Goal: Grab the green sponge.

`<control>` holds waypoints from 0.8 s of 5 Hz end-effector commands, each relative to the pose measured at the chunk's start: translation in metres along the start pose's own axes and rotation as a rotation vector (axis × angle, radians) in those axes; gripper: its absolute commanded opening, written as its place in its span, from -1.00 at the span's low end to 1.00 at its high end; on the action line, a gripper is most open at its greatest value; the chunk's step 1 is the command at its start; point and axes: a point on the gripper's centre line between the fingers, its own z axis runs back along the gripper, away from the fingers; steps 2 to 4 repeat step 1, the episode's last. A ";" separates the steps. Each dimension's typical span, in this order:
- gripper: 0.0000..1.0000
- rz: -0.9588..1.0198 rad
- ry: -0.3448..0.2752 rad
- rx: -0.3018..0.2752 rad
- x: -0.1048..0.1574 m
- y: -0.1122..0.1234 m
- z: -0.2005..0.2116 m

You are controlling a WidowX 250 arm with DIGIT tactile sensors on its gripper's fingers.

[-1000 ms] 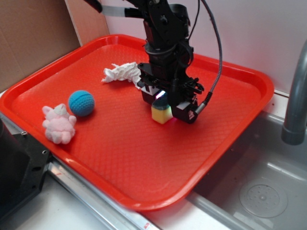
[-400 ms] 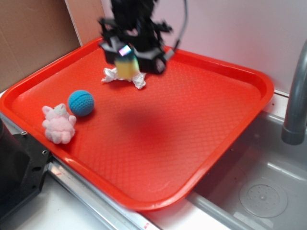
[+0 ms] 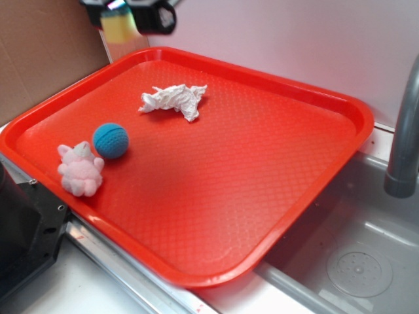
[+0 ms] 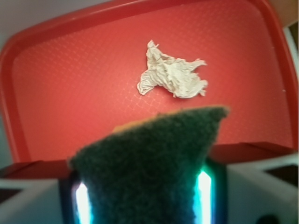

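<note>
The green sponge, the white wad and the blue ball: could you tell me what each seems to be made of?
The green sponge, clamped in the hand, shows a dark, fuzzy fibrous scouring layer over yellow, matte foam. The white wad looks like crumpled cloth or paper; its creases leave that open. The blue ball appears knitted or crocheted, judging by its ribbed, matte surface.

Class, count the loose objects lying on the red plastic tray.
3: a white crumpled cloth wad near the tray's far side, a blue textured ball and a pink fluffy toy at its left. Nothing appears hidden.
</note>
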 end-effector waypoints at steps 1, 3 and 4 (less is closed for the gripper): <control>-1.00 -0.011 -0.050 0.023 -0.007 0.001 0.007; -1.00 -0.011 -0.050 0.023 -0.007 0.001 0.007; -1.00 -0.011 -0.050 0.023 -0.007 0.001 0.007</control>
